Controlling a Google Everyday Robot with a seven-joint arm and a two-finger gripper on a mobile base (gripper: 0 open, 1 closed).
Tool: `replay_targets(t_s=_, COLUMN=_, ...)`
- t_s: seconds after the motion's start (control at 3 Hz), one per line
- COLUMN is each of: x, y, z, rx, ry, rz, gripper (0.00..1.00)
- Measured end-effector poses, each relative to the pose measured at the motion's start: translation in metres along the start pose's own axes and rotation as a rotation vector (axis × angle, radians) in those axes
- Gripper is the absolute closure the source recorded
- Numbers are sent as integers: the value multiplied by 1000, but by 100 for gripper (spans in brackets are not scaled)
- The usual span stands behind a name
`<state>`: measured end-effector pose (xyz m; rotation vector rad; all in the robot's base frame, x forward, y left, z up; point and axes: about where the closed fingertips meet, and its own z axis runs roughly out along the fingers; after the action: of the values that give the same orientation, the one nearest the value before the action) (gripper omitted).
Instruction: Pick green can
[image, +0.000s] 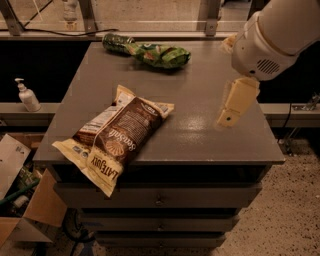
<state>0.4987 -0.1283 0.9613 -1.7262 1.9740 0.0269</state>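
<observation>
Hovering end effector (226, 118), tabletop (195, 100) right; green can (115, 42) rear-left.

The end effector (229, 116) is a pale cream, blocky paddle with a small dark dot near its tip, above the right side of the desk (190, 135). Directly above it sits a rounded white wrist housing (252, 47) bearing a dark slotted vent grille (267, 66). Beyond that rises a smooth white arm link (295, 20).

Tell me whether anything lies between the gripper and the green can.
The green chip bag lies right beside the green can at the table's far edge, on the side facing the gripper, which hangs over the table's right part. The brown snack bag lies clear of that path.
</observation>
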Motion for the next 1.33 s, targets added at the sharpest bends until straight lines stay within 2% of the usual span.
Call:
replay_targets(t_s=0.33, x=-12, y=-18, z=13, rx=40, ry=-39, rz=11, gripper=0)
replay_targets(t_s=1.0, x=-53, y=-92, z=52, rx=142, ry=-138, rz=47, gripper=0)
replay_targets(t_s=1.33, x=-78, y=-131, z=75, rx=170, ry=-193, rz=75, gripper=0)
